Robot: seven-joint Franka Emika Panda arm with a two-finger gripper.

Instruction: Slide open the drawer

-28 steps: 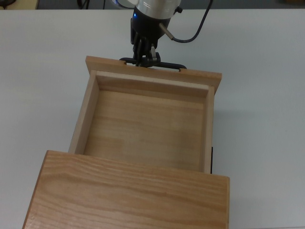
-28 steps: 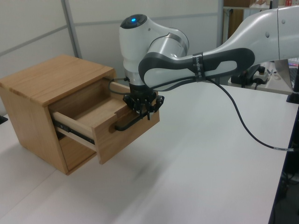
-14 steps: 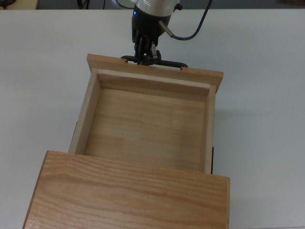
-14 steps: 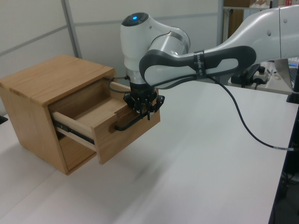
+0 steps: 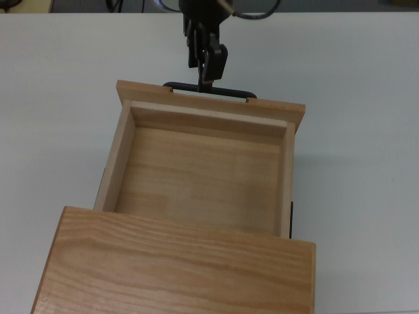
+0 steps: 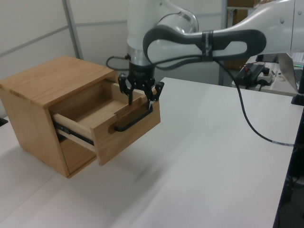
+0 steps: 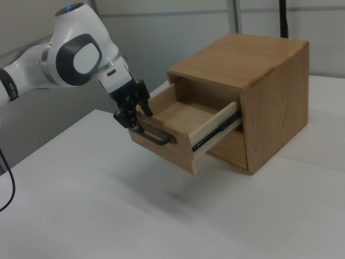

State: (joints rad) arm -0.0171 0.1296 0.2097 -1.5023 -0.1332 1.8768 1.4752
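Observation:
The light-wood drawer (image 5: 283, 171) stands pulled well out of its wooden casing (image 5: 177, 261), its inside empty. A thin black bar handle (image 5: 230, 91) runs along the front panel. My gripper (image 5: 207, 69) hangs just above the handle, open, with nothing between its fingers. In the left view the gripper (image 6: 140, 99) is above the drawer (image 6: 128, 135) front with one fingertip still at the handle's far end. The right view shows the gripper (image 7: 132, 115) raised over the handle (image 7: 156, 137) of the drawer (image 7: 161, 148).
The casing (image 6: 47, 80) sits on a white table (image 6: 213, 156). The arm's black cable (image 6: 251, 128) trails across the table in the left view. A wall stands behind the casing (image 7: 259, 65) in the right view.
The gripper was shut on the handle; it has let go, opened and risen above it. The drawer stays where it was.

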